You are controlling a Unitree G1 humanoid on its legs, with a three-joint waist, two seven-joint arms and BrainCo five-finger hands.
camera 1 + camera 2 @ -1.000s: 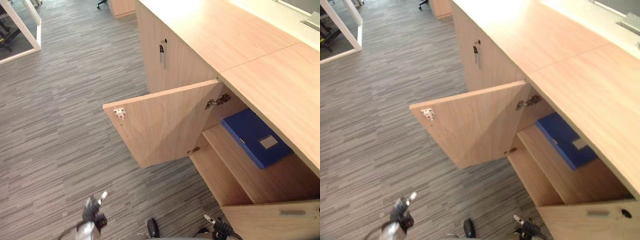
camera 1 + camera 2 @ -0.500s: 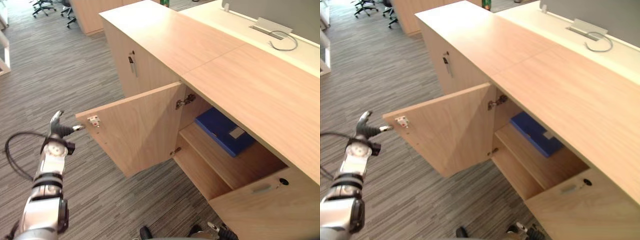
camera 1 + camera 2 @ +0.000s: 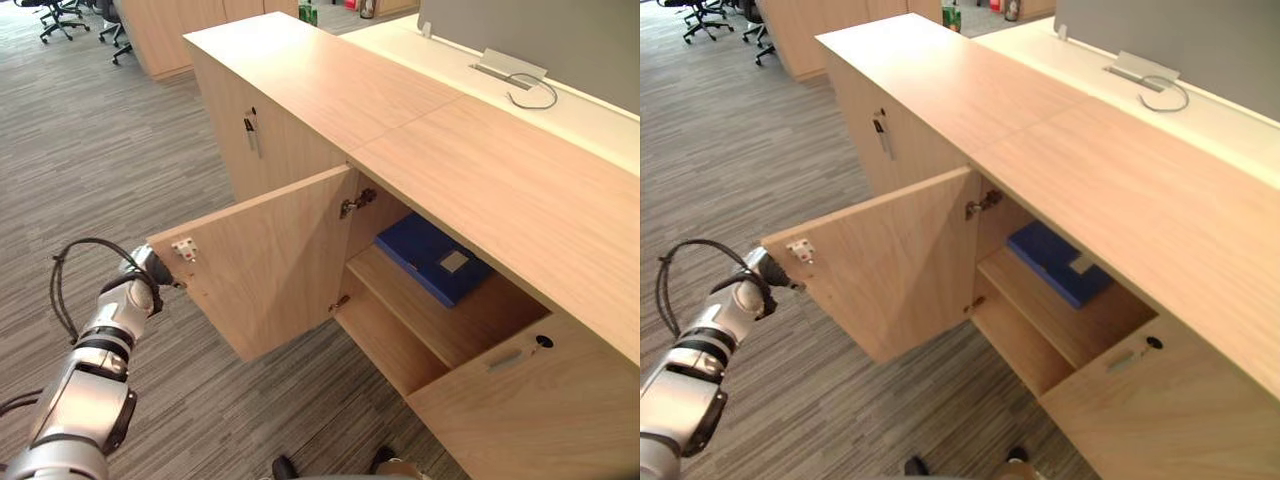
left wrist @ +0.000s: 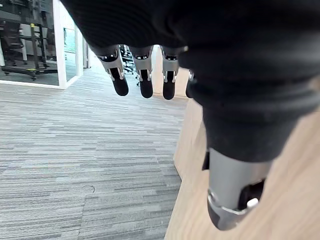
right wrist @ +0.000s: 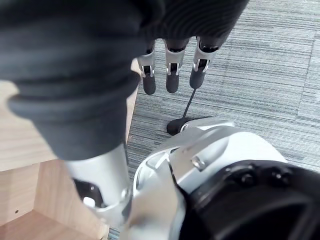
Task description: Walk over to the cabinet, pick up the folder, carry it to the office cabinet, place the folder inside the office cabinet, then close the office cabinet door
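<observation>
Bright, even indoor light from overhead.
The pale wooden cabinet worktop [image 3: 330, 80] washes towards white at its far end with soft glare. Beneath it the open compartment [image 3: 465, 322] lies in mild shade, which dims the blue folder [image 3: 432, 258]. The grey striped carpet [image 3: 100, 150] carries only faint, soft-edged shadows.
</observation>
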